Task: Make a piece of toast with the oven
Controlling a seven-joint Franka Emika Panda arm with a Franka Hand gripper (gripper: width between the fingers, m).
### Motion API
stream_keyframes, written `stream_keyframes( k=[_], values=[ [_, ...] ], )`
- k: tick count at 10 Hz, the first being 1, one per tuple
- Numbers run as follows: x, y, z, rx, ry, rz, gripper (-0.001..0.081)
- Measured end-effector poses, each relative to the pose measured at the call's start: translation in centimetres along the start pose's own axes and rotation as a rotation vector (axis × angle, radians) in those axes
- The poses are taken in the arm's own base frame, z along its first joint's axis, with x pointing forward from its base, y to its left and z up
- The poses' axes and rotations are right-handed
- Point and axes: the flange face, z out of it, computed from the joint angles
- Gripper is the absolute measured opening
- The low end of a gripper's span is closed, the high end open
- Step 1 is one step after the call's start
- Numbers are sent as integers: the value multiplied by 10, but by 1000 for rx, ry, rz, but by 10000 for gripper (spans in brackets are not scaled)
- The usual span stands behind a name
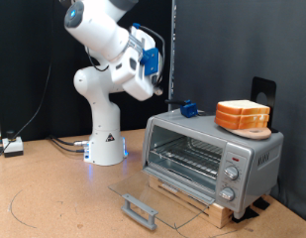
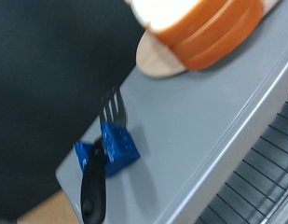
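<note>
1. My fingers (image 1: 160,87) hang in the air above the oven's (image 1: 214,157) end at the exterior view's left; I cannot tell whether they are spread or closed.
2. A stack of three slices of toast (image 1: 244,115) lies flat on a small wooden board (image 2: 162,62) on the oven's top.
3. The oven's glass door (image 1: 157,198) lies folded open, the wire rack (image 1: 187,159) bare.
4. I judge the toast light, soft and crushable; its crust edges look the best hold.
5. Broad face up, no clear long axis.
6. A fork (image 2: 99,159) lies nearby, on a blue holder.

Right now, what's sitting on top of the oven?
On the oven top: a stack of three slices of toast on a small wooden board, and a blue-and-black tool. The board beneath the toast is mostly covered.
</note>
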Motion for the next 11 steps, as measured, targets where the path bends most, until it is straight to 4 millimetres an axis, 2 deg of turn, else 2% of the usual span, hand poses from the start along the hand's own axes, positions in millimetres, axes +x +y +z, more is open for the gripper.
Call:
stream_keyframes(
  k=[1, 2, 3, 6, 7, 9, 11],
  values=[
    [-8, -8, 1, -45, -2, -86, 809],
    [-7, -7, 2, -28, 3, -46, 809],
    [-7, -10, 3, -25, -1, -112, 809],
    [-20, -47, 3, -18, -16, -473, 809],
    [-29, -58, 1, -36, -19, -535, 809],
    [-49, -76, 0, -121, -39, -561, 809],
    [-72, -84, 0, -223, -53, -532, 809]
  ],
)
